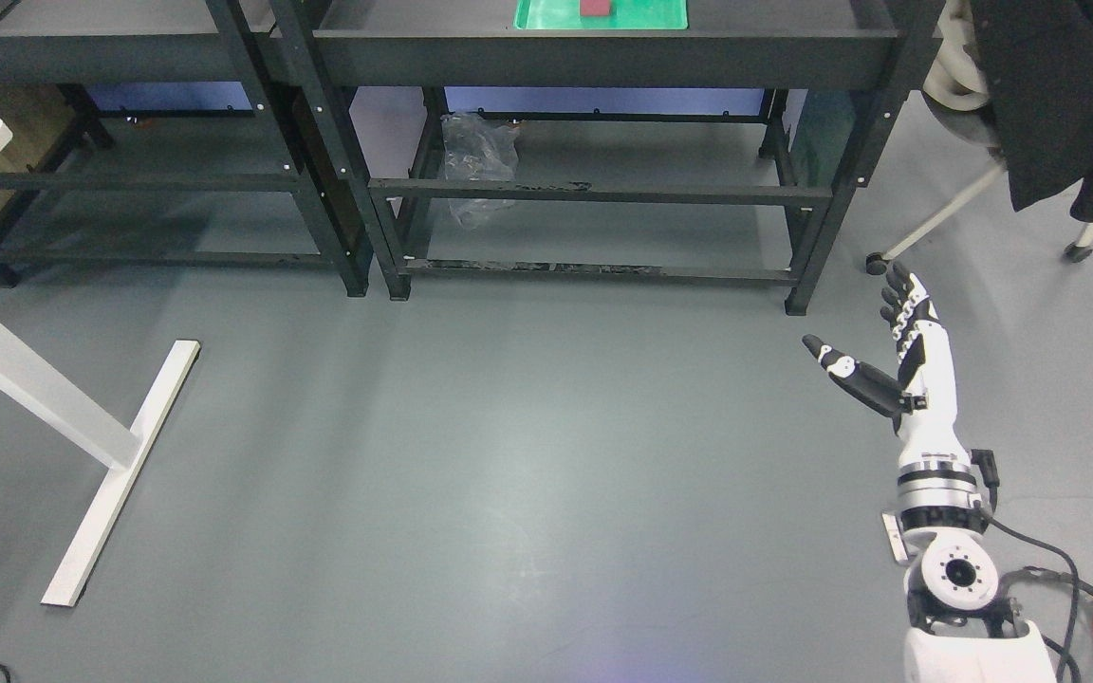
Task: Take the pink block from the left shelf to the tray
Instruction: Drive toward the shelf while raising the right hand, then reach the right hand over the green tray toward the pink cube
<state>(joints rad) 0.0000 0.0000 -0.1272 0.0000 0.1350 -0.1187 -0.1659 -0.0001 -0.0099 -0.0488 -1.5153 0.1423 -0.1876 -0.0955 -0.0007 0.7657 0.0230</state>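
1. The scene is a workshop with a smooth grey floor (471, 455). Two black metal shelf units stand side by side along the far edge, the left shelf unit (129, 57) beside the right shelf unit (603, 57). A white desk leg and foot (110, 455) cross the floor at the left.
2. The right hand (898, 356) hangs over the bare floor at the lower right, well apart from both shelf units. Its black-and-white fingers (902, 308) are spread wide and nearly straight, and the thumb juts out to the left. They hold nothing and touch nothing.
3. That loose, empty pose away from the shelves suggests an arm at rest or in transit, not one mid-grasp.
4. The left arm does not show at all.
5. Beyond the hand, a flat green plastic tray (546, 17) lies on the top level of the right shelf unit, at the upper edge of the view. A small reddish-pink block (596, 8) sits inside it, partly cut off by the frame.
6. With the block lying in the tray, the transfer looks done.
7. Further out are a crumpled clear plastic bag (475, 161) on the lower shelf and a white wheeled chair draped with a black jacket (1049, 104) at the upper right.
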